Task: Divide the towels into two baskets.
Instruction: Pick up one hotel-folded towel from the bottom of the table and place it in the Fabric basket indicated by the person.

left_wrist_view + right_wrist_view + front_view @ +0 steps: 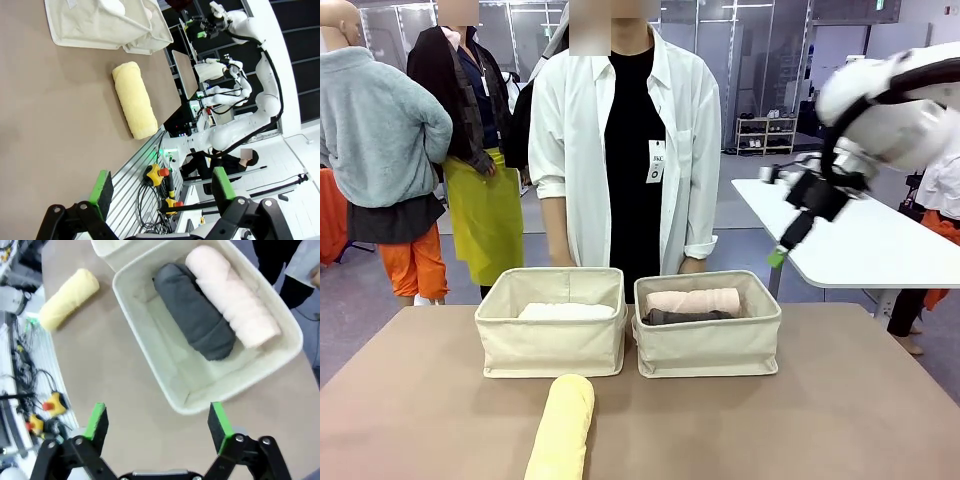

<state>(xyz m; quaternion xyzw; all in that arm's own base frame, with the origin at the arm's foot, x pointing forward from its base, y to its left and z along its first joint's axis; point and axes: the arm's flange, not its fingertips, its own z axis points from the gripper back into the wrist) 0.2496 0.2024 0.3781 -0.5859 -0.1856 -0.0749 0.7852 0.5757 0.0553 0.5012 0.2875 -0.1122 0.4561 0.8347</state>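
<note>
We see two cream-beige soft-sided canvas baskets standing side by side, touching or nearly so, at the middle of the brown counter (410, 400). The left basket (550, 352) holds a white rolled terry towel (565, 312) lying across it. The right basket (708, 352) holds a pale pink rolled towel (693, 299) along its far side and a dark grey rolled towel (688, 317) just beside it on the near side, the two touching. A pale yellow rolled towel (563, 430) lies on the bare counter in front of the left basket, apart from it, with one end pointing at the basket and the other toward our edge.

Our right claw (157, 420) hangs in the air with its green pads spread wide and nothing between them; from its wrist we look down on the right basket's near rim. In the front view that arm is raised off to the right of the baskets. Our left claw (162, 186) is likewise spread open and empty, held over the near edge of the counter, with the yellow towel ahead of it and well apart.

A person in a white shirt (630, 150) stands at the far side, just behind the baskets.
</note>
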